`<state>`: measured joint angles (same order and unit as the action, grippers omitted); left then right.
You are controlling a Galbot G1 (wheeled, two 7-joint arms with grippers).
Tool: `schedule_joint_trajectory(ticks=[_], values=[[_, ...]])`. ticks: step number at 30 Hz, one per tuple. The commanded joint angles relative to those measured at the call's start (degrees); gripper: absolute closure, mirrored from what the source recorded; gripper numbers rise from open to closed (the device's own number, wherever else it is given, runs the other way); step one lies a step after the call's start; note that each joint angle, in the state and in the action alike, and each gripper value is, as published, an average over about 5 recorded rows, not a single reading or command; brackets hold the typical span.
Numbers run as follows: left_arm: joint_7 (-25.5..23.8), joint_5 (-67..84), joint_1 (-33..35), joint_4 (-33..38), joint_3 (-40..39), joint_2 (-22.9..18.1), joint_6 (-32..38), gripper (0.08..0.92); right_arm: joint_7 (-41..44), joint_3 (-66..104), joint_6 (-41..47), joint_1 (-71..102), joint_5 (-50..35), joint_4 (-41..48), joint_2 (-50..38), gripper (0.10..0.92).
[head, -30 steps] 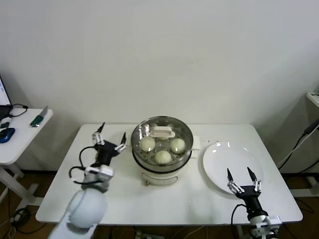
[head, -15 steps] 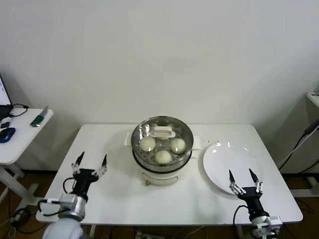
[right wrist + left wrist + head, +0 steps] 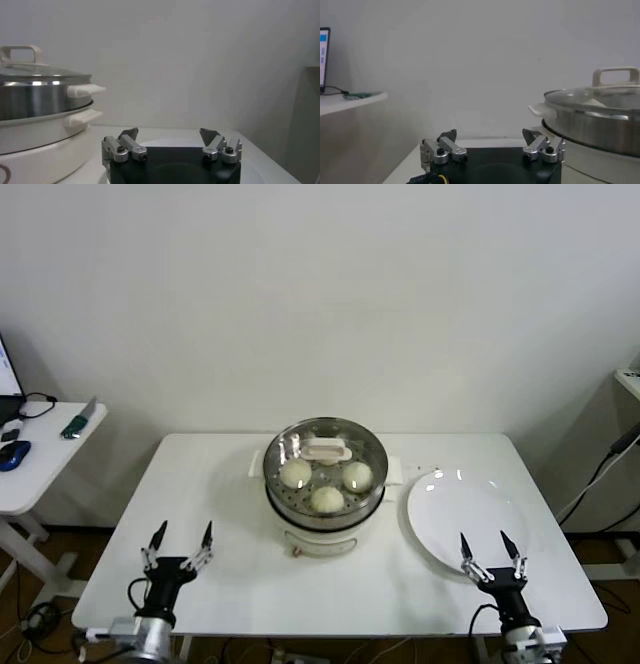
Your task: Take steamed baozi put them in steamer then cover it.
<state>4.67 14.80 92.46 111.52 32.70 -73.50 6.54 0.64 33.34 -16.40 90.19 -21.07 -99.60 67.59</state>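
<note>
Four steamed baozi (image 3: 327, 498) show through the cover (image 3: 324, 456), which sits closed on the steamer (image 3: 322, 509) at the middle of the white table (image 3: 240, 584). A second ago the left gripper (image 3: 180, 543) stood just beside the steamer's left rim; it has since drawn back to the table's near left edge, well apart from the pot, fingers spread and holding nothing. The right gripper (image 3: 491, 548) has barely shifted, hovering at the near edge of the white plate (image 3: 455, 509), likewise spread and empty. Only the head view shows the buns; the left wrist view gives the lid's cream handle (image 3: 616, 75) side-on, and the right wrist view the steamer's side handle (image 3: 86, 90). Both arms point forward, low over the table.
</note>
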Motion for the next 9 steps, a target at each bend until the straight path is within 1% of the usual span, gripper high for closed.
schedule_joint_trajectory(ticks=[1,9], values=[[-0.67,1.28,2.39,-0.37,-0.50,-1.07,2.81,0.177,0.04,0.11,-0.47,0.06,-0.04,0.40,0.02,0.203],[-0.96,0.71,2.61,0.09,-0.97,-1.49,3.07,0.177,-0.05,0.08,-0.46,-0.09,-0.06,0.09,0.23,0.203]])
